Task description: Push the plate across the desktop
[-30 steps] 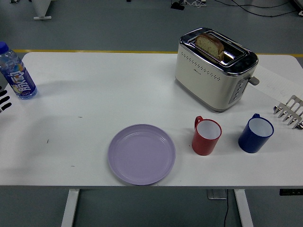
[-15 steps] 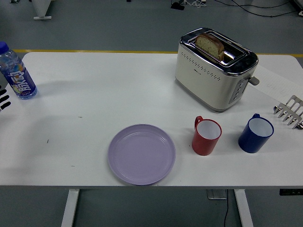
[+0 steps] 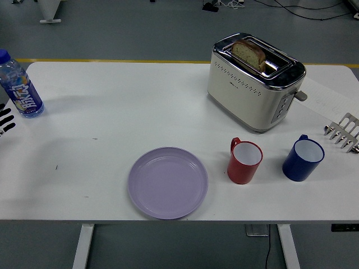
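Observation:
A lilac plate (image 3: 168, 182) lies flat on the white table (image 3: 112, 112), near the front edge and a little left of centre. Nothing touches it. Only the black fingertips of my left hand (image 3: 5, 120) show at the left edge, far left of the plate, spread and holding nothing. A metal rack stands at the right edge, far right of the plate.
A red mug (image 3: 244, 161) stands just right of the plate, with a blue mug (image 3: 302, 158) beyond it. A cream toaster (image 3: 255, 82) with bread in it stands at the back right. A water bottle (image 3: 20, 86) stands at the far left.
My left fingertips shift slightly at the left edge. The plate, the mugs and the metal rack have not moved.

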Motion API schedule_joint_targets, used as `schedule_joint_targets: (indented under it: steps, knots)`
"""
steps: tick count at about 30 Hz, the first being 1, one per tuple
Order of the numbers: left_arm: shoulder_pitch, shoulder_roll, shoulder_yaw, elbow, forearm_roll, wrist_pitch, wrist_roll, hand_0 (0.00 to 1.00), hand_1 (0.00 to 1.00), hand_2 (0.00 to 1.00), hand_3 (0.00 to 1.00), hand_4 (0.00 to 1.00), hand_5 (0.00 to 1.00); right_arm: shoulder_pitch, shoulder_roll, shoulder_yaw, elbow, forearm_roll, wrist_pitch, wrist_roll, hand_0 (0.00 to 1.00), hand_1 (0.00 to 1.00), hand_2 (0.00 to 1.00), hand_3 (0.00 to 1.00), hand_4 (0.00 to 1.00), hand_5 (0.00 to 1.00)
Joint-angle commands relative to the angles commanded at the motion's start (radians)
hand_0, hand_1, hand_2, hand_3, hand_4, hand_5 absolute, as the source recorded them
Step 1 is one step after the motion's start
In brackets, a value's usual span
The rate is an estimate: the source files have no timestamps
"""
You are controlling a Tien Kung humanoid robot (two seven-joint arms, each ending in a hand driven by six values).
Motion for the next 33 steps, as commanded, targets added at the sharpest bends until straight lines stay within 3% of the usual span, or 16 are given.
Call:
schedule_joint_targets:
  steps: [33]
  knots:
    - [-0.007, 0.003, 0.003, 0.004, -0.008, 0.011, -0.009, 0.772, 0.79, 0.781, 0.727, 0.581, 0.998, 0.002, 0.0, -0.012, -0.006, 0.008, 0.006, 0.011, 0.693, 0.653, 0.756, 0.736, 0.474, 0.487]
